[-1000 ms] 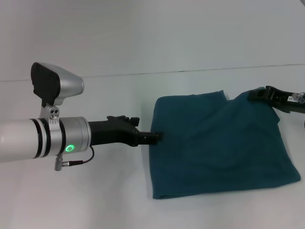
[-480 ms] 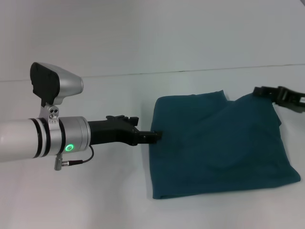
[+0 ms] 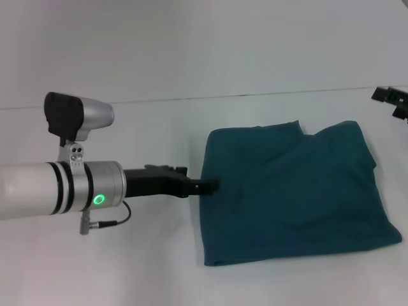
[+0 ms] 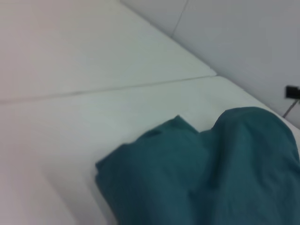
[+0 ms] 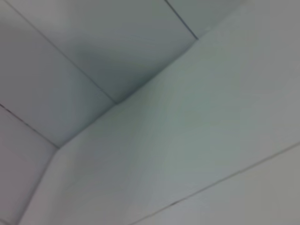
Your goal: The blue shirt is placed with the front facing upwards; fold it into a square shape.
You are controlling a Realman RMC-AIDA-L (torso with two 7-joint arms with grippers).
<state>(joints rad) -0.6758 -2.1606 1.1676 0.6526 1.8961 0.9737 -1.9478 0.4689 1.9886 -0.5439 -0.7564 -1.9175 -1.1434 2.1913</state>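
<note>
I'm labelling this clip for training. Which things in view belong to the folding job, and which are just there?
Belongs to the job:
the blue shirt, folded into a rough square
left gripper, at the shirt's left edge
right gripper, off at the far right, apart from the shirt

Just there:
white table

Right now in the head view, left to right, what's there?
Left arm's silver wrist with the green light → left gripper at the blue shirt's left edge → blue shirt, folded on the white table → right gripper at the far right edge, clear of the cloth.
</note>
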